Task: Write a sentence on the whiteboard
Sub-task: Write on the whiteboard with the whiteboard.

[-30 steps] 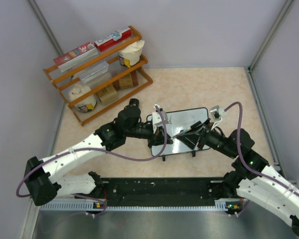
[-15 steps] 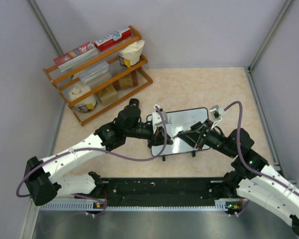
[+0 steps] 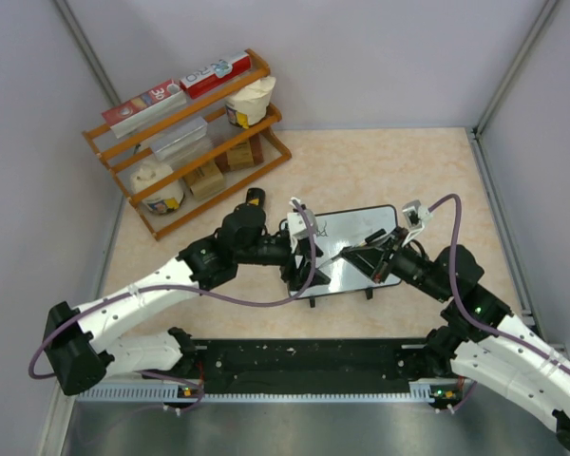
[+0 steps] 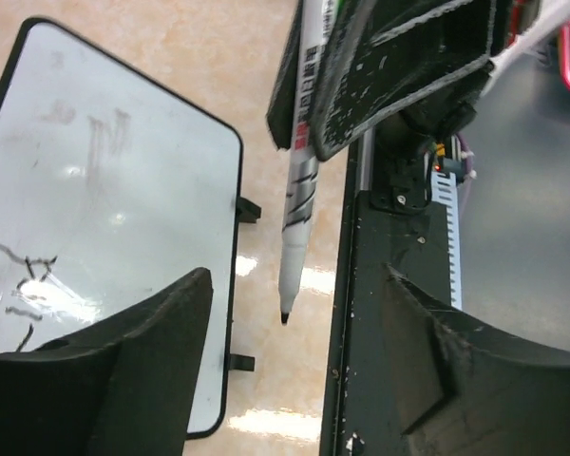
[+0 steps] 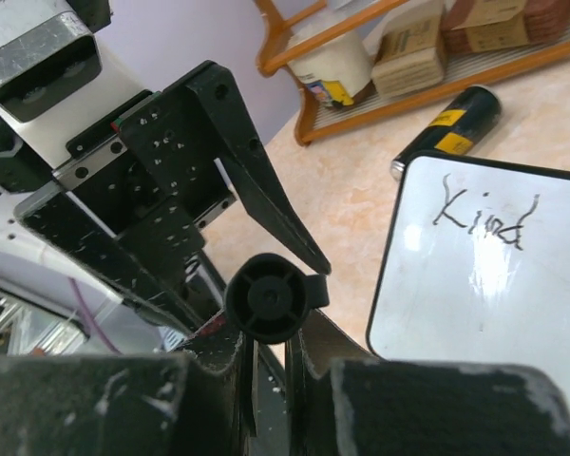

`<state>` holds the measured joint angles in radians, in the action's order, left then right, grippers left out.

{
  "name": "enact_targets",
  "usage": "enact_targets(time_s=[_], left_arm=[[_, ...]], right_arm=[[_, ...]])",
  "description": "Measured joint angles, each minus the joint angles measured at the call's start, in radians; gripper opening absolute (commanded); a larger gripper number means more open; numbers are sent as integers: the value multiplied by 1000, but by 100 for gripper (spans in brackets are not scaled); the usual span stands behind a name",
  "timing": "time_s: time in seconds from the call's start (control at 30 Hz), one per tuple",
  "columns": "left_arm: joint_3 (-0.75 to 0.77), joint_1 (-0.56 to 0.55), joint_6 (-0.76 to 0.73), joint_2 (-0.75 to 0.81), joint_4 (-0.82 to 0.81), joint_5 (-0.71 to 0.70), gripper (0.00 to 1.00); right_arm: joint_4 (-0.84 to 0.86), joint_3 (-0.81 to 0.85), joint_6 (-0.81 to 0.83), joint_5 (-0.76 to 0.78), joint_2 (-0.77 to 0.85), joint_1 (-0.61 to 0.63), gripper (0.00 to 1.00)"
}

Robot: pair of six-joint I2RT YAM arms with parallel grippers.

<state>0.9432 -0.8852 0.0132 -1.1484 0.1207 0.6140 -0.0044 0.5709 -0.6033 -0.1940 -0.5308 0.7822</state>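
Clamping marker [image 4: 299,180] in right gripper [image 3: 361,255], by whiteboard [image 4: 104,190] at table's [image 3: 408,171] middle, readying for writing; holding left gripper [image 4: 296,285] spread open, empty, giving marker room.

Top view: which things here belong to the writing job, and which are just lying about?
Job: whiteboard; start of the sentence on it; marker, clamped in the right gripper; open left gripper.
Lying about: black can with yellow labels; wooden rack of boxes and cups.
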Motion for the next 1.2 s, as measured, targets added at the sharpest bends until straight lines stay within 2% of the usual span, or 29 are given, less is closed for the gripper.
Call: enact_targets(time_s=[0.1, 0.23, 0.6, 0.73, 0.87, 0.93, 1.2], left_arm=[[-40, 2, 44, 36, -10, -85, 82], [-108, 39, 116, 85, -30, -162, 84], [-310, 368, 355, 39, -149, -145, 84], [-330, 446, 414, -25, -222, -77, 84], [-330, 502, 452, -95, -311, 10, 84], [-330, 515, 463, -132, -352, 50, 83], [-311, 526, 509, -327, -544, 211, 73]], right_arm=[[-26, 0, 25, 55, 0, 0, 0], [-62, -2, 68, 141, 0, 0, 0], [-66, -16, 170, 280, -95, -4, 0], [-24, -26, 173, 224, -142, -69, 0], [95, -64, 113, 65, -174, -235, 0], [134, -80, 90, 19, -185, -279, 0], [237, -87, 72, -76, -248, -303, 0]])
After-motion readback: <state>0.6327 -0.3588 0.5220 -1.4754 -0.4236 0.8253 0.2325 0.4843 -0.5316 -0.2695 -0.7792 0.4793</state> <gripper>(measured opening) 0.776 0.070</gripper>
